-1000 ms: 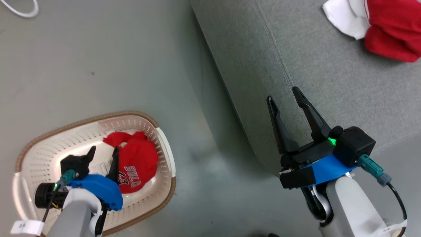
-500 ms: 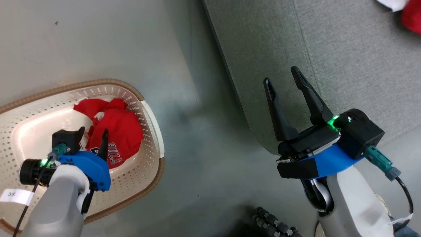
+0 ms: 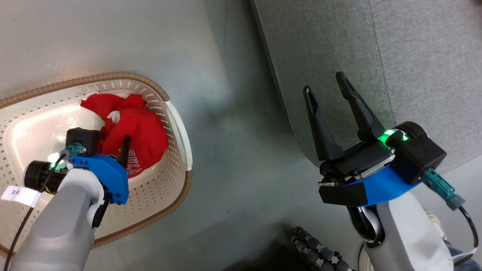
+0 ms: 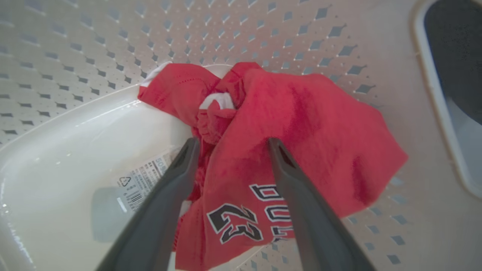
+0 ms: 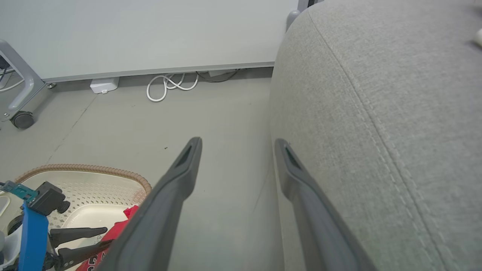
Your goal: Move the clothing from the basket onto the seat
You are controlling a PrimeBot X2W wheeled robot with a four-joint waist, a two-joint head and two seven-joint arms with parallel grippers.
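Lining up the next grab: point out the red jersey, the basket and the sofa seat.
red jersey (image 4: 301,124), left wrist view, middle of the cloth.
basket (image 3: 158,184), head view, perforated wall.
sofa seat (image 3: 421,56), head view, bare grey cushion.

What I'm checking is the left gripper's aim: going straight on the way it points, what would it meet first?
The red jersey, crumpled in the basket: the left gripper, open, points at its middle folds. How close it is to the cloth is unclear.
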